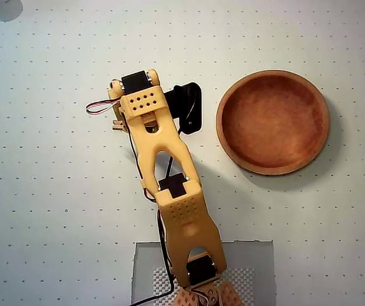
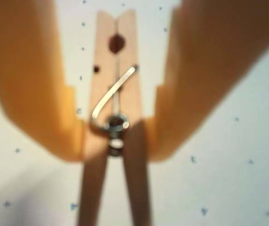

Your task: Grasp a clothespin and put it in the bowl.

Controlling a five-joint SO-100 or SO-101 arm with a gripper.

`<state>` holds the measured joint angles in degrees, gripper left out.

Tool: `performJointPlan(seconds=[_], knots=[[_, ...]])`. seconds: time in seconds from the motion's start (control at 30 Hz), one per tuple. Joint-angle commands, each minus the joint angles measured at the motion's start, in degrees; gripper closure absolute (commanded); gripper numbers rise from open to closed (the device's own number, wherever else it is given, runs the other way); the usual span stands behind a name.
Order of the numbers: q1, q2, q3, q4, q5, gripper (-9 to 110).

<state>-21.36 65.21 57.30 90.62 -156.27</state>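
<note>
We are looking down, in the overhead view, on a yellow printed arm reaching away from its base at the bottom edge across a white table marked with a regular grid of small dots. To the arm's right in that view, a narrow gap away from it, the bowl is sitting upright: round, shallow, reddish-brown wood with a lighter rim and a mottled inner floor. We are finding open dotted surface all around the bowl and between it and the arm. A grey mat is lying under the base. In the wrist view, we are seeing the gripper from close behind: two broad, smooth, orange-yellow fingers are converging from the upper corners, and their stepped tips are pressing on either side of the clothespin at its metal coil, so the fingers are closed on it. The clothespin is slim, pale wood with a bent wire spring across its face and a round notch near its far end; its two legs are running down to the bottom edge. It is lengthwise between the fingers, over the white table. In the overhead view the arm's head is covering part of the clothespin.
</note>
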Motion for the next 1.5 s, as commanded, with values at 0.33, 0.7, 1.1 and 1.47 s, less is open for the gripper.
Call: performJointPlan(seconds=[0.33,0.7,1.1,1.47], knots=[[0.0,33.2,13.5,8.7,15.2,104],[9.3,44.3,20.7,9.1,22.7,104],[29.0,35.0,21.4,9.0,20.0,104],[35.7,31.6,21.2,8.9,20.8,104]])
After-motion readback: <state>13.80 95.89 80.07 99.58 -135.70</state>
